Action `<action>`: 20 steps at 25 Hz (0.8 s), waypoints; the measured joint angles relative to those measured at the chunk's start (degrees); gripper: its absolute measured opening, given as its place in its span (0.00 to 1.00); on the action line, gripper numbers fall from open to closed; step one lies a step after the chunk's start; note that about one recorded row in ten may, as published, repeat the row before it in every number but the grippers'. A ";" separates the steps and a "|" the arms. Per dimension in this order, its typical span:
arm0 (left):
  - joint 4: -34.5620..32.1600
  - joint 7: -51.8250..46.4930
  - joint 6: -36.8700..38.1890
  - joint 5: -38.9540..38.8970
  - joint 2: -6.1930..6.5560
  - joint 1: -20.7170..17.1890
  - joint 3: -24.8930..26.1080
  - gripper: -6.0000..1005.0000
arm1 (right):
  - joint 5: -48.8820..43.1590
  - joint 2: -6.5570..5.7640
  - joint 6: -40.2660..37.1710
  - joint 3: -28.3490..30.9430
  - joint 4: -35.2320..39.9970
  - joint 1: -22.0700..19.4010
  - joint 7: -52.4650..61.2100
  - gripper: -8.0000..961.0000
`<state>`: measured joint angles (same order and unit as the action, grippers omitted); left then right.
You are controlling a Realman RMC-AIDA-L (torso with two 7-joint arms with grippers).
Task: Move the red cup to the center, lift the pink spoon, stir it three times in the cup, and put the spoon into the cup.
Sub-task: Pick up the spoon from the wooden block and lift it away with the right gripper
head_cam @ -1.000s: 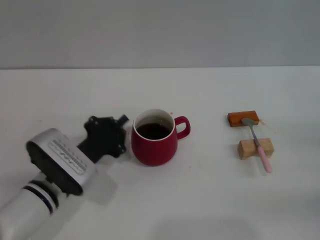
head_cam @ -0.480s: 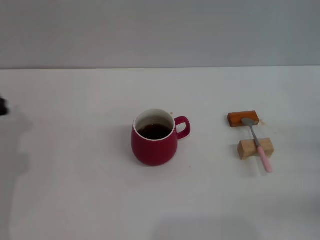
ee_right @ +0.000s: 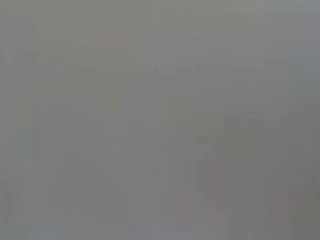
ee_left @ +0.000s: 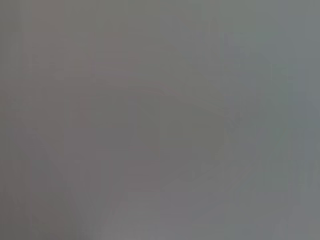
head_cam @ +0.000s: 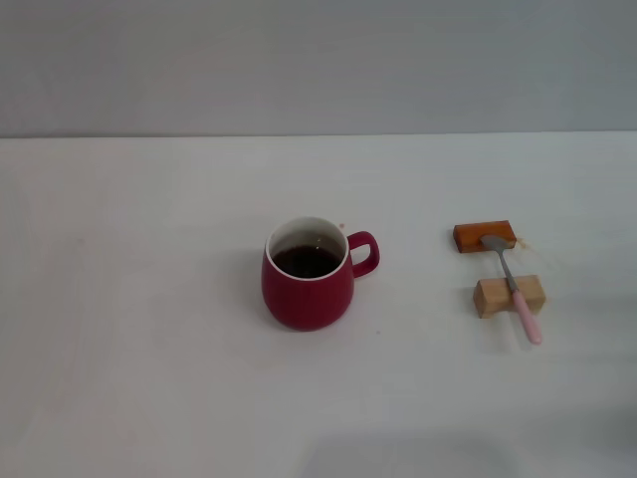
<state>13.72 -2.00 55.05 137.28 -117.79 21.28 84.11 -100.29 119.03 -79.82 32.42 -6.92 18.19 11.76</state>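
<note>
From the head view I see the cup (head_cam: 308, 275) standing upright on the white counter (head_cam: 149, 349), near the middle of it. Its loop handle (head_cam: 364, 253) points toward my right side. The inside wall is white and there is dark liquid in it, sitting a little below the rim.

The spoon (head_cam: 513, 286) lies well apart from the cup, off to my right. Its grey metal bowl rests on the orange-brown block (head_cam: 484, 236), which is the farther of the two supports. Its neck and the start of the pale pink handle cross the light wooden block (head_cam: 509, 296), which sits just nearer to me. The pink handle end slopes down past that block and points toward me and slightly right. I cannot tell whether the tip touches the counter. The two blocks are close together but apart, with a strip of counter showing between them.

Neither arm shows in the head view. I see no left tool and no right tool there, so I have nothing to say on whether either one is wide, narrow or holding anything. Both wrist views give me only a flat, featureless grey field, with no cup, spoon or tool to make out in either.

Behind the counter a plain grey wall (head_cam: 318, 60) runs across the back.
</note>
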 joint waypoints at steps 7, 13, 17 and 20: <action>-0.23 -0.12 -0.44 0.24 -0.02 0.72 0.77 0.50 | -0.01 0.15 -4.08 -4.59 -5.85 -4.45 -0.14 0.81; -0.31 0.03 -1.06 0.36 -0.01 1.37 0.89 0.70 | -0.05 0.14 -7.87 -10.83 -12.84 -9.80 -3.43 0.81; -0.33 0.20 -1.11 0.35 0.00 1.38 0.90 0.81 | -0.06 0.15 -8.07 -12.89 -17.78 -12.02 -11.36 0.81; -0.45 0.37 -1.17 0.36 0.02 1.40 0.93 0.84 | -0.07 0.08 -8.68 -16.62 -22.57 -14.07 -18.70 0.81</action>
<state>13.27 -1.63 53.87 137.64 -117.77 22.67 85.05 -100.36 119.11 -88.50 15.79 -29.48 4.11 -6.94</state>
